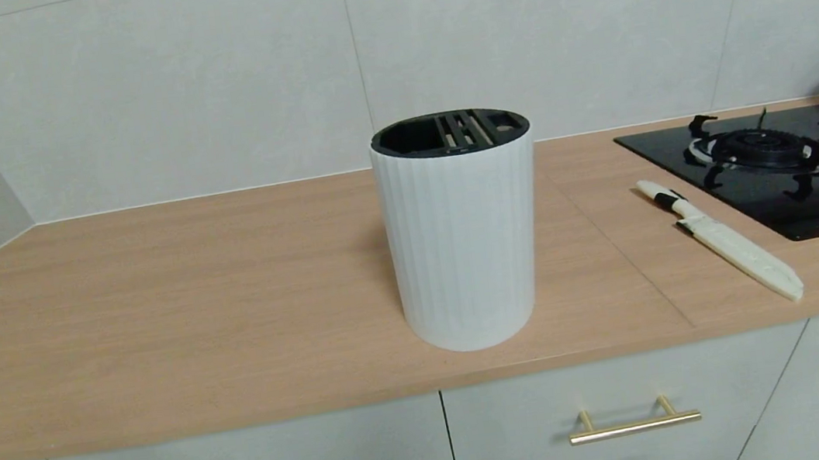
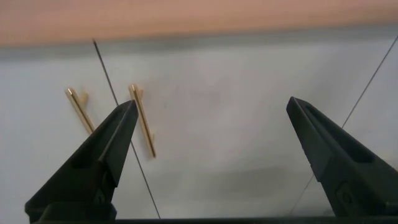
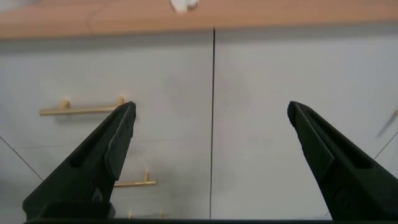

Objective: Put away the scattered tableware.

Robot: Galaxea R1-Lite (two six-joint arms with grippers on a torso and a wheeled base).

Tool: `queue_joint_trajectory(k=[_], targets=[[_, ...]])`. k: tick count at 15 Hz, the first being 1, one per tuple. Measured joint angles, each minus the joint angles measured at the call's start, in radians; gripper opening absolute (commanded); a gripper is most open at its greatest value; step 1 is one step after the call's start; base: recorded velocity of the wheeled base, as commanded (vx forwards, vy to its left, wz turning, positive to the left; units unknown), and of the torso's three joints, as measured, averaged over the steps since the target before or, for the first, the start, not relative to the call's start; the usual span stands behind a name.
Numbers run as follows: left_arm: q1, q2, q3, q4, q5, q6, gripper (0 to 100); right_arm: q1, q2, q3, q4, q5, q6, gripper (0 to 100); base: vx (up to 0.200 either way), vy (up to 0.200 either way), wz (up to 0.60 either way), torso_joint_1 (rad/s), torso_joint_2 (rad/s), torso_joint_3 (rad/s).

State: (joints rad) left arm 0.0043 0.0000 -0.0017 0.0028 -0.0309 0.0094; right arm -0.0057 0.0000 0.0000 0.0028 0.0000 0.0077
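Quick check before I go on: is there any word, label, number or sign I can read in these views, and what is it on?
No text can be read.
White ribbed holder: no print visible.
Knife: any mark on it is too small to read.
Worktop, hob, cabinet fronts: no print visible.
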Motion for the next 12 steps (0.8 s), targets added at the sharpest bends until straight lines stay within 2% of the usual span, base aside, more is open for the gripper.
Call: queue_joint_trajectory(k=[12], targets=[[0.0, 0.0, 0.0, 0.0, 0.0, 0.0, 100, 0.0, 0.0, 0.0, 0.0, 0.0, 0.0, 100, 0.0, 0.0, 0.0, 0.222, -0.51, -0.292]])
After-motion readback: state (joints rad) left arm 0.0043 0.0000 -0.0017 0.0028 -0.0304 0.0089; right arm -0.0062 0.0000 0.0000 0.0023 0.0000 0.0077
